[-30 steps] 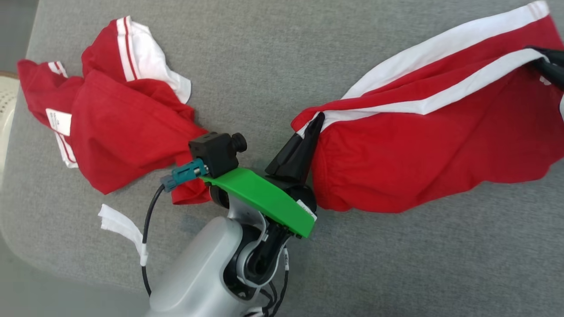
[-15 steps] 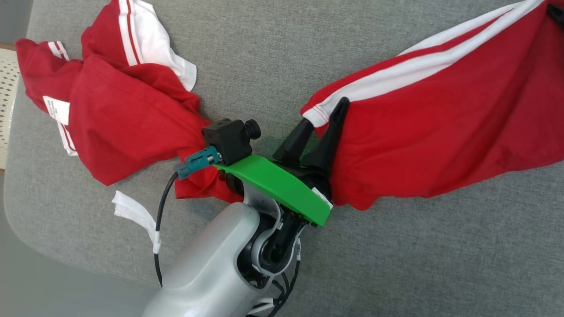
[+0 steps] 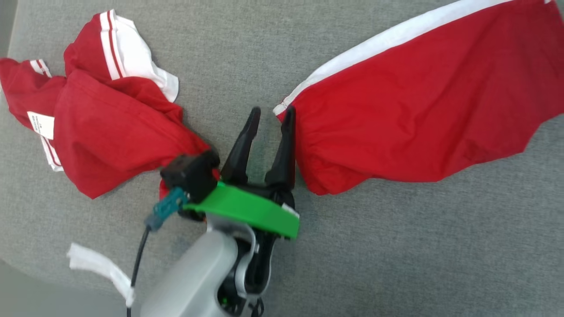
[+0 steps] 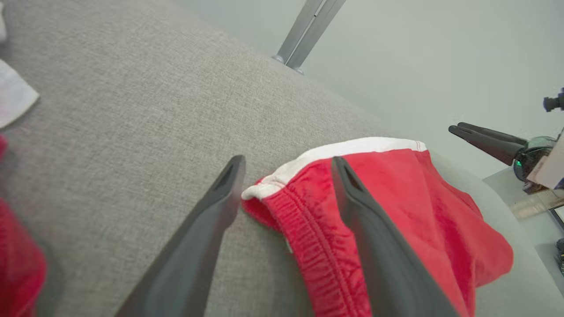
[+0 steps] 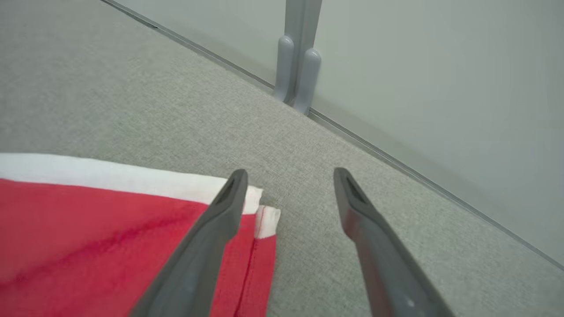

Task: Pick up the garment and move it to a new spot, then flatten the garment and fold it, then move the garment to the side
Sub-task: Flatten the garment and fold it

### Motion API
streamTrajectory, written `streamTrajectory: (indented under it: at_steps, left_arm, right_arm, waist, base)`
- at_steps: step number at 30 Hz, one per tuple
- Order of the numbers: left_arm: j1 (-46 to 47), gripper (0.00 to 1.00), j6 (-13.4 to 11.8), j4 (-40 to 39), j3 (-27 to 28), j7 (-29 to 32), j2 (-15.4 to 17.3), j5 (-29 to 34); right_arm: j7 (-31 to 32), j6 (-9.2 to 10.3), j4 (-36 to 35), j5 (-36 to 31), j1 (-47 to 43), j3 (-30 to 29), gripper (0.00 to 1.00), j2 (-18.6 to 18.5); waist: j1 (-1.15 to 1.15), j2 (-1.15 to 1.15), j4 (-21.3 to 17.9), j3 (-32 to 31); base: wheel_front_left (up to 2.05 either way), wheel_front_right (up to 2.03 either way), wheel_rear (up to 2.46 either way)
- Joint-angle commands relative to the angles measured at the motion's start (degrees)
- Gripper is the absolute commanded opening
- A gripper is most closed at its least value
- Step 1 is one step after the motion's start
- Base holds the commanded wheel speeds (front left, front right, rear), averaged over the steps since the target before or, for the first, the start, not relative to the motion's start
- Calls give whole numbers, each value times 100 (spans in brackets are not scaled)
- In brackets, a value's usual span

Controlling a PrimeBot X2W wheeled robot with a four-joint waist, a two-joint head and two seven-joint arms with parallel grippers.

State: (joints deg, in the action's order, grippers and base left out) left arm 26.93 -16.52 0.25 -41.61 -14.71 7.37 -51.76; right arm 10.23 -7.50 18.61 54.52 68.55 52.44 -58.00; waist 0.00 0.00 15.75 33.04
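Note:
The garment (image 3: 418, 101) is a pair of red shorts with a white side stripe, spread across the right of the grey cloth surface (image 3: 352, 264). My left gripper (image 3: 271, 115) stands open at the garment's left corner, with nothing held. In the left wrist view the elastic waistband corner (image 4: 282, 198) lies below and between the parted fingers of that gripper (image 4: 286, 163). My right gripper (image 5: 289, 174) is open above the garment's other end (image 5: 88, 237), its left finger (image 5: 220, 220) over the white-edged corner. That right gripper (image 4: 484, 138) also appears far off beyond the cloth in the left wrist view.
A second red and white garment (image 3: 101, 127) lies crumpled at the left, close behind my left wrist. The surface's rounded edge runs along the lower left (image 3: 26, 268). A grey metal post (image 5: 297, 66) stands past the far edge.
Both grippers have opened and let go of the garment, which now lies spread on the surface. The right gripper has left the head view, and that camera has shifted.

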Motion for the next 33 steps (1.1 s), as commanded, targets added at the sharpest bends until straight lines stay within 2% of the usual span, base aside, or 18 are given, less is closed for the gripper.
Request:
streamTrajectory:
  at_steps: [1, 5, 9, 13, 16, 22, 27, 28, 29, 33]
  left_arm:
    - [-225, 100, -73, -142, -19, -27, 24, 125]
    - [-677, 100, -307, -496, -93, -56, 105, 590]
    - [-997, 100, -437, -731, 172, -46, 0, 1292]
    - [-1213, 100, -311, -795, 461, -49, -161, 1877]
    - [-1341, 100, -126, -764, 670, -49, -292, 2072]
    - [-1493, 100, 245, -676, 960, -50, -422, 2273]
    - [-1536, 100, 404, -686, 1013, -50, -447, 2288]
    - [-1529, 100, 426, -685, 992, -50, -446, 2275]
    - [-1527, 100, 441, -677, 977, -50, -447, 2282]
    - [-1598, 100, 490, -535, 967, -49, -444, 2441]
  right_arm:
    - [56, 2, -16, 204, -246, -105, 100, 76]
    - [376, 1, -97, 492, -862, -344, 100, 276]
    - [676, 1, 16, 191, -1262, -605, 100, 411]
    - [858, 1, 231, -93, -1516, -1003, 100, 784]
    - [1013, 1, 345, -310, -1662, -1291, 100, 1013]
    - [1562, -2, 512, -478, -1951, -1807, 100, 1382]
    - [2082, -3, 635, -531, -2251, -2076, 98, 1639]
    - [2124, -2, 643, -568, -2298, -2152, 29, 1672]
    - [2130, -2, 672, -614, -2321, -2237, 0, 1677]
    - [2149, 7, 818, -523, -2408, -2803, 0, 1694]
  waist:
    - [0, 0, -194, -196]
    - [0, 0, -281, -257]
    - [0, 0, -268, -189]
    - [0, 0, -180, -113]
    - [0, 0, -99, -95]
    - [0, 0, 55, -77]
    - [0, 0, 128, -66]
    - [0, 0, 130, -77]
    - [0, 0, 125, -101]
    - [0, 0, 11, -309]
  base:
    - [0, 0, 0]
    - [0, 0, 0]
    - [0, 0, 0]
    - [0, 0, 0]
    - [0, 0, 0]
    - [0, 0, 0]
    - [0, 0, 0]
    - [0, 0, 0]
    - [0, 0, 0]
    - [0, 0, 0]
